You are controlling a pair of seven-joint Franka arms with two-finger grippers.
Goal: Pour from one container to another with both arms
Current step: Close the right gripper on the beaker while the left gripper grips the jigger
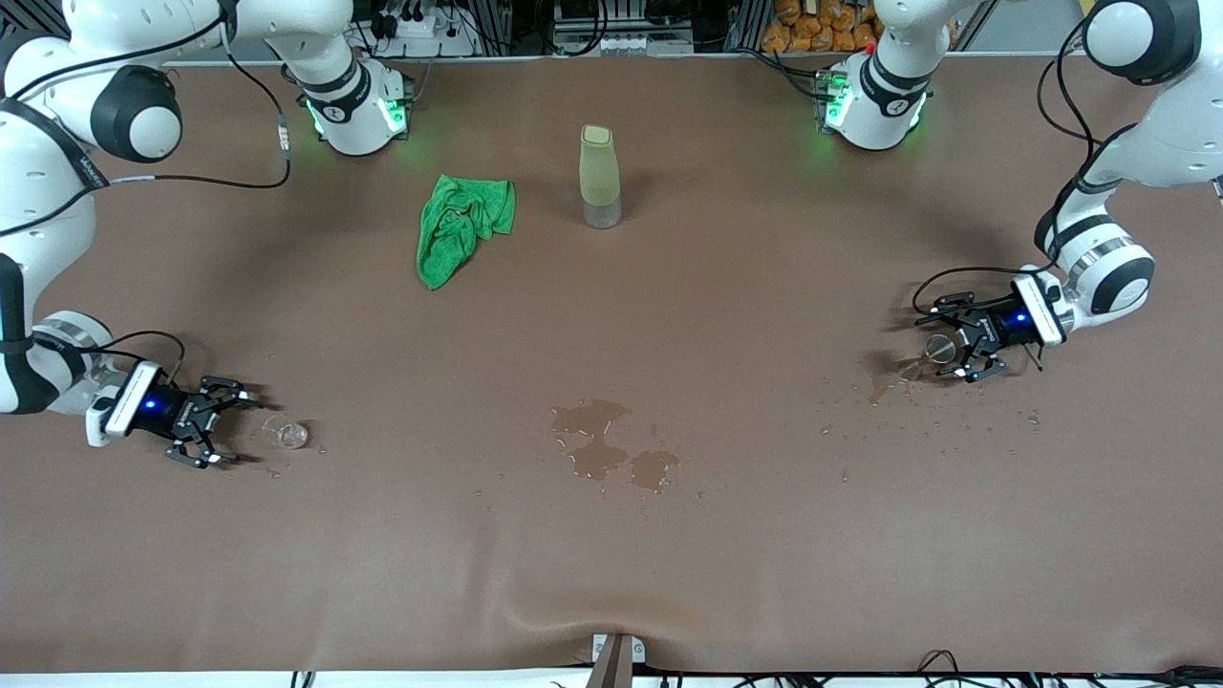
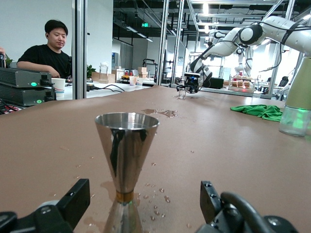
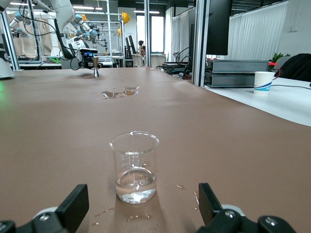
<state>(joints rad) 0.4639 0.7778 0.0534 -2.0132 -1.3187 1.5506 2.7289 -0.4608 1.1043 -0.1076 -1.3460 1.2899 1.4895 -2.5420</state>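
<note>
The steel jigger [image 1: 941, 347] stands upright on the brown table at the left arm's end. My left gripper [image 1: 948, 341] is low at the table, open, its fingers on either side of the jigger [image 2: 126, 155] without touching it. The clear glass cup [image 1: 287, 435] stands at the right arm's end with a little water in its bottom. My right gripper [image 1: 227, 423] is open beside it, and the cup [image 3: 134, 167] stands just ahead of its fingertips. In the wrist views both grippers, left [image 2: 143, 204] and right [image 3: 141, 204], show wide gaps.
A puddle [image 1: 602, 449] lies mid-table, with water drops [image 1: 889, 382] by the jigger. A tall olive-green bottle [image 1: 599, 177] and a crumpled green cloth [image 1: 463, 227] sit farther from the front camera, near the arm bases.
</note>
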